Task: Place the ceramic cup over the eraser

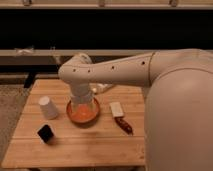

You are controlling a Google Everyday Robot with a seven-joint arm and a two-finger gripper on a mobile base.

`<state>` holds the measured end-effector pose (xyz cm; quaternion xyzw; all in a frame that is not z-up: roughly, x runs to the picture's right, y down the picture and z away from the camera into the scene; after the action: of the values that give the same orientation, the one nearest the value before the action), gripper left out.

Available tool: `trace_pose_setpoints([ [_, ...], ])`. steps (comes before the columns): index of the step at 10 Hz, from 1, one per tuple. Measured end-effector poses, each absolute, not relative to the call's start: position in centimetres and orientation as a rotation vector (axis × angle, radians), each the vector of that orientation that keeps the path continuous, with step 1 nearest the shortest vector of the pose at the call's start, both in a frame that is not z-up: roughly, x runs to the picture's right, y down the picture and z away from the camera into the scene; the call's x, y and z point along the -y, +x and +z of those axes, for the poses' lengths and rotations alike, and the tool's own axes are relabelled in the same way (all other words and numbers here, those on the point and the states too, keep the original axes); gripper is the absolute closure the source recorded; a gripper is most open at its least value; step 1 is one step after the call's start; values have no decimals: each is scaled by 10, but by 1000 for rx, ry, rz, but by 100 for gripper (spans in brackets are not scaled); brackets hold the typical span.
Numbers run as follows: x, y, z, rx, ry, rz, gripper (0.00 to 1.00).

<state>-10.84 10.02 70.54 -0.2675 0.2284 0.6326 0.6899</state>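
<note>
While poised with the gripper point(82, 103) over the orange bowl point(95, 116), partly spread, only reaching: ceramic cup point(48, 107) untouched at left, behind eraser point(45, 132). Next: swing left, grasp it.

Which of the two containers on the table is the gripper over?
The shallow orange bowl; the gripper hangs directly over it, while the white ceramic cup stands apart.
</note>
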Motion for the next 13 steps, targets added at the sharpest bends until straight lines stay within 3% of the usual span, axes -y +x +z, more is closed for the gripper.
trace_pose_setpoints([
  [9, -85, -278, 768, -406, -692, 1048, 35],
  [13, -91, -322, 789, -360, -733, 940, 35],
])
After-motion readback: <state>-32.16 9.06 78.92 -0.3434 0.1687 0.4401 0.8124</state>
